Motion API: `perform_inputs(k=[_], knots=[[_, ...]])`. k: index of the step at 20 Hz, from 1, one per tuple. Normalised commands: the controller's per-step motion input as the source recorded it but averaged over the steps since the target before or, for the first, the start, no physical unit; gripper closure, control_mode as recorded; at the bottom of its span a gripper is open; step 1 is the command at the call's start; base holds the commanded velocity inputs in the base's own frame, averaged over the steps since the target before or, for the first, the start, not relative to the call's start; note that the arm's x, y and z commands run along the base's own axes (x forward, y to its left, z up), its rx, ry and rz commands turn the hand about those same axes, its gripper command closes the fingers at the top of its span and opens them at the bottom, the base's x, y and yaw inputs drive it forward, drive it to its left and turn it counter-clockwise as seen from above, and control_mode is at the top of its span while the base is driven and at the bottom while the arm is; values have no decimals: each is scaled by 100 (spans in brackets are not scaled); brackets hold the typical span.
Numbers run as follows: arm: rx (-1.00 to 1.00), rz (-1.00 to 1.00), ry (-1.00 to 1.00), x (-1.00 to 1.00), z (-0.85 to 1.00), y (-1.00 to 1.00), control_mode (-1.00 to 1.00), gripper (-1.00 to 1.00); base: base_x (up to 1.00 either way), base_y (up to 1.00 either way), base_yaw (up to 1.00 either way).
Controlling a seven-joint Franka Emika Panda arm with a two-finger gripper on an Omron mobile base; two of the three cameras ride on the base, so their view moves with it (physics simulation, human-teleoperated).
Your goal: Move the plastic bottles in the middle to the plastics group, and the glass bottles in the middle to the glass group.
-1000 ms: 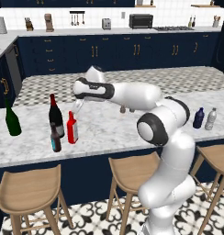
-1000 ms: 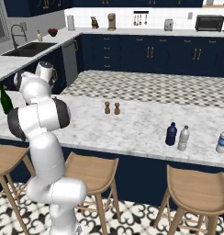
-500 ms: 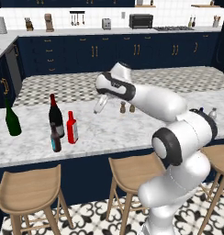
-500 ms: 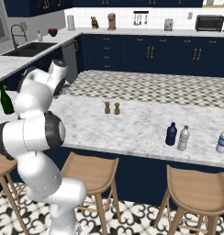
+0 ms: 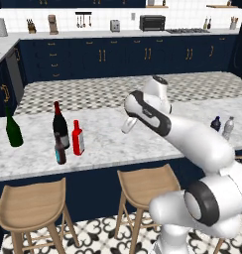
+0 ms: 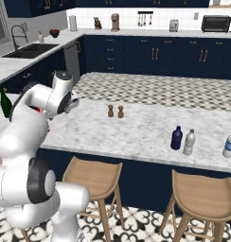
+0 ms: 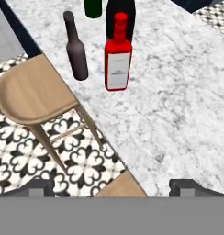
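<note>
My arm reaches out over the marble counter (image 5: 108, 144), right of the red bottle (image 5: 78, 138). My gripper (image 5: 126, 126) is wide open, empty. The brown bottle (image 5: 59, 149) stands just beside the red bottle.

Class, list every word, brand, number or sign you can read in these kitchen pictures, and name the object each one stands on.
No text can be read anywhere.
Flat red bottle: its white label carries faint grey lines, too blurred to read.
Slim dark brown bottle: its label is too small to read.
Water bottle at the counter's far end: its blue band is too small to read.
</note>
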Motion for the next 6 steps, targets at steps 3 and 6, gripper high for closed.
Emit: perform_inputs(k=[3, 6], knots=[[-3, -27, 0, -89, 1, -48, -100, -100, 0, 0, 0], [-3, -31, 0, -88, 2, -41, -100, -100, 0, 0, 0]])
